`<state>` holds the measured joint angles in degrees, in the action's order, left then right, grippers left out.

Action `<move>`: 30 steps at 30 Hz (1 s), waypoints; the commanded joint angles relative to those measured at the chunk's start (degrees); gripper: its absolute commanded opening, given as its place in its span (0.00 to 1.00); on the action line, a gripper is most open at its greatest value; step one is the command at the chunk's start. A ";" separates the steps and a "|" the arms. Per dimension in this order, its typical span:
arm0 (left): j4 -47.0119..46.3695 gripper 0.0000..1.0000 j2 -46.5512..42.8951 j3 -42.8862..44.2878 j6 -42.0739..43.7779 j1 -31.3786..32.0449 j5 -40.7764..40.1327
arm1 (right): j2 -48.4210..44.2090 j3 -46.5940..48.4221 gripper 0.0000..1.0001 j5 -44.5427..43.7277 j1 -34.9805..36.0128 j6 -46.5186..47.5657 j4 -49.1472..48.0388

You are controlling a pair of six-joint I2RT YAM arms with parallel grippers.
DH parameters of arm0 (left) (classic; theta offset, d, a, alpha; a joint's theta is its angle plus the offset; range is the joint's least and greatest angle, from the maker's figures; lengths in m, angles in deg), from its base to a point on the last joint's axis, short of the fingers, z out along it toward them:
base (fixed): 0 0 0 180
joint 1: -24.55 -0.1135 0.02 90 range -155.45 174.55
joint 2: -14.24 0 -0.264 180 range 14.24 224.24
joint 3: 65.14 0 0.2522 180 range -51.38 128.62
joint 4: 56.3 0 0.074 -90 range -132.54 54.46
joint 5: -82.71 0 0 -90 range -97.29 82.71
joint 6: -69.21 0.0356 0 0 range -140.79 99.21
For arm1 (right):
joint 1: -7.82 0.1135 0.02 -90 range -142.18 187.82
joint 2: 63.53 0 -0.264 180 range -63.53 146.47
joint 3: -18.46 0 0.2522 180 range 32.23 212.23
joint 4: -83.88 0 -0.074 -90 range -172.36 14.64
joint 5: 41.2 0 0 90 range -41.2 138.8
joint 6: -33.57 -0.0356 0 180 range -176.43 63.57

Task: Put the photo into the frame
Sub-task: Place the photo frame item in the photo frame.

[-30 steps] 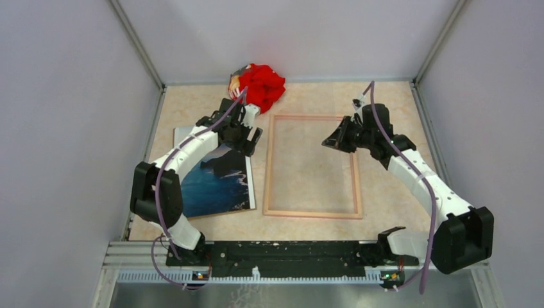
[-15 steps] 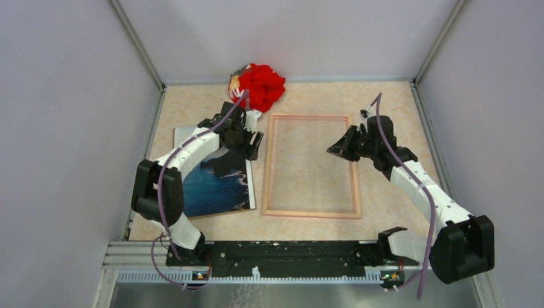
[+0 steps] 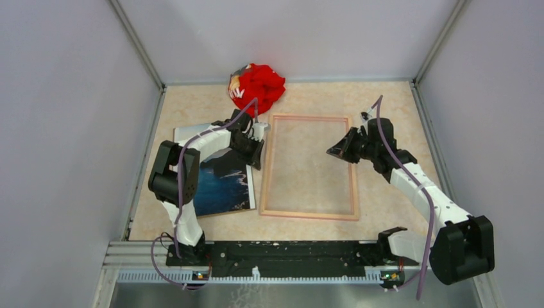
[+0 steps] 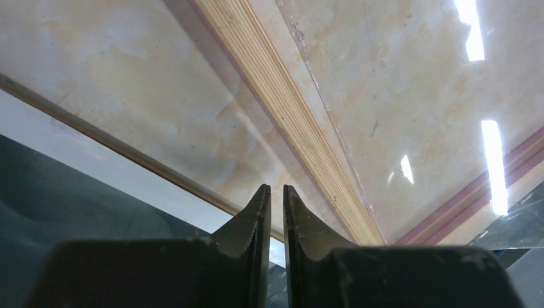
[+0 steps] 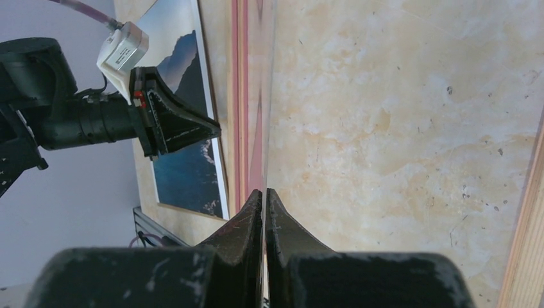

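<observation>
The photo (image 3: 221, 186), a dark mountain and blue water print, lies flat on the table left of the frame (image 3: 308, 214), which lies with its light wood side up. My left gripper (image 3: 258, 159) hangs low between the photo's right edge and the frame's left rail (image 4: 282, 102). Its jaws are closed to a thin slit with nothing in it (image 4: 276, 187). My right gripper (image 3: 330, 151) is over the frame's right half, shut on a thin clear sheet (image 4: 410, 115) seen edge-on at its tips (image 5: 263, 190). The right wrist view also shows the photo (image 5: 183, 173) and the left gripper (image 5: 215, 130).
A red cloth bundle (image 3: 258, 85) sits at the back of the table beyond the frame's far left corner. Grey walls close in the table on the left, back and right. The arm bases and a black rail (image 3: 282, 253) line the near edge.
My left gripper has closed from wide open and slid right and nearer, to the frame's left rail, its elbow folding in. My right gripper shifted slightly right, still shut.
</observation>
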<state>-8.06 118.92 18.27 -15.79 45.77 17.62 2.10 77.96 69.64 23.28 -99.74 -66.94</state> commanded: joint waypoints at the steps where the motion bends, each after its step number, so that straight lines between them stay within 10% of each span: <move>1: -1.84 0.18 1.48 2.57 -0.11 0.06 2.68 | -1.22 1.02 0.00 1.26 -0.68 0.33 -3.13; 30: -3.80 0.10 5.00 1.22 0.65 0.13 6.65 | 2.50 1.36 0.00 8.62 -0.10 -7.63 -13.45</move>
<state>-10.00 123.90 19.49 -15.88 45.72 22.95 4.44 77.96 77.23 23.02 -106.51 -76.18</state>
